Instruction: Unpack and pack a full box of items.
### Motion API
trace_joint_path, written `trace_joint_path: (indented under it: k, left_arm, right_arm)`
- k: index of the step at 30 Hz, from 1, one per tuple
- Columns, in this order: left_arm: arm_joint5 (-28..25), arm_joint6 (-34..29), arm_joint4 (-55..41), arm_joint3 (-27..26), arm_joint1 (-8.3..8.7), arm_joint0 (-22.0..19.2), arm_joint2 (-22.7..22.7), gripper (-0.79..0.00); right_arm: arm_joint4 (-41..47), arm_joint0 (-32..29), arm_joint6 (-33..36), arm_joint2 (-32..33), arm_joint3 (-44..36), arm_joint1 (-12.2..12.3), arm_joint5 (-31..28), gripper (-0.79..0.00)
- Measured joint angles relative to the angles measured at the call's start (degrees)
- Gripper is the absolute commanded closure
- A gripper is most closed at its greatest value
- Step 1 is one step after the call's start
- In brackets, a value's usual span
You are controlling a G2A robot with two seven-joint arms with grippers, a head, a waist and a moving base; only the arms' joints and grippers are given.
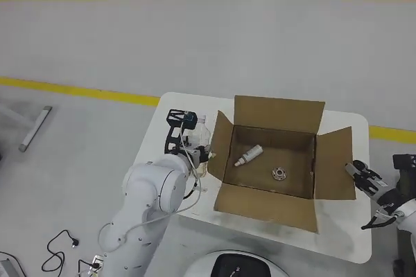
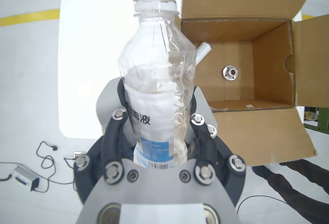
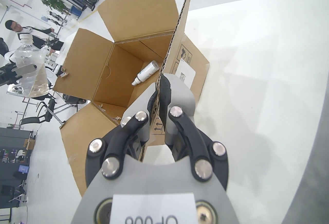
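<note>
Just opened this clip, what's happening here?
The left claw holds a clear water bottle on its side beside the open cardboard box. The right claw is clamped on the box's side flap. A small white bottle and a round metal part lie on the box floor.

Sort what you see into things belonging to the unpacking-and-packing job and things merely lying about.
Job: cardboard box, water bottle, small white bottle, metal ring.
Lying about: power adapter, floor cable, yellow floor line.
</note>
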Motion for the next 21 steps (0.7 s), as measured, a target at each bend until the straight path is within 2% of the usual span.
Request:
trace_joint_path:
  k: [5, 11, 21]
  left_arm:
    - [0.7, -3.0, 2.7, 3.6, 0.07, -1.8, -1.3, 0.000]
    - [-1.0, -4.9, 7.7, 9.0, 0.51, -0.4, -2.1, 0.000]
    - [-2.1, -3.1, 4.0, 14.9, 0.25, 1.7, -1.1, 0.000]
  right_arm:
    - [0.5, -0.6, -0.4, 1.3, 0.3, 0.0, -0.3, 0.000]
    - [0.0, -0.7, -0.1, 1.8, 0.8, 0.1, -1.9, 0.000]
    - [-0.1, -0.8, -0.1, 1.9, 1.5, 0.1, -2.6, 0.000]
